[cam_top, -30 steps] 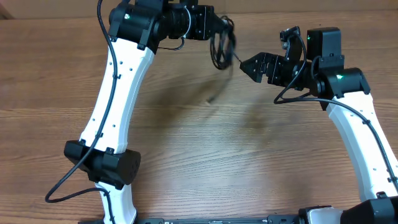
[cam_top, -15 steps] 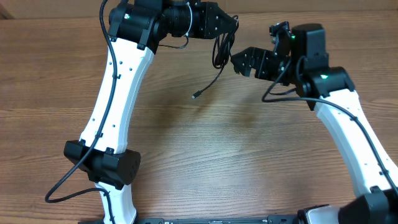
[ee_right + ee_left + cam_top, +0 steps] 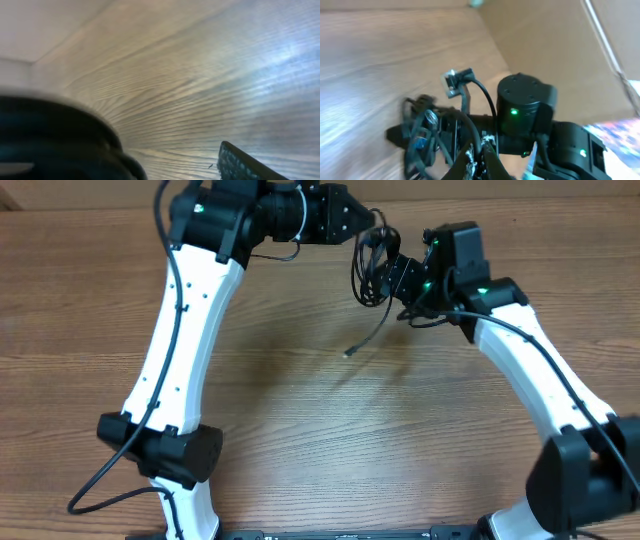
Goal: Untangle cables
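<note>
Warm wood-grain desk [image 3: 300, 430] lies under both arms. Above its far side the left pincer [image 3: 370, 227] is clamped on the top of the cables [image 3: 366, 280], a small bundle of thin black loops hanging clear of the wood, while the right pincer [image 3: 388, 277] sits at the bundle's side, whether gripping I cannot tell. One strand trails down toward the desk, ending in a small plug [image 3: 348, 354]; these cords look light, limp and smooth, so a single free strand near its plug seems the best hold.

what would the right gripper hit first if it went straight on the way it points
The cable bundle hanging from the left gripper. The right gripper points straight at it, seemingly very close, though overhead depth is unclear.
</note>
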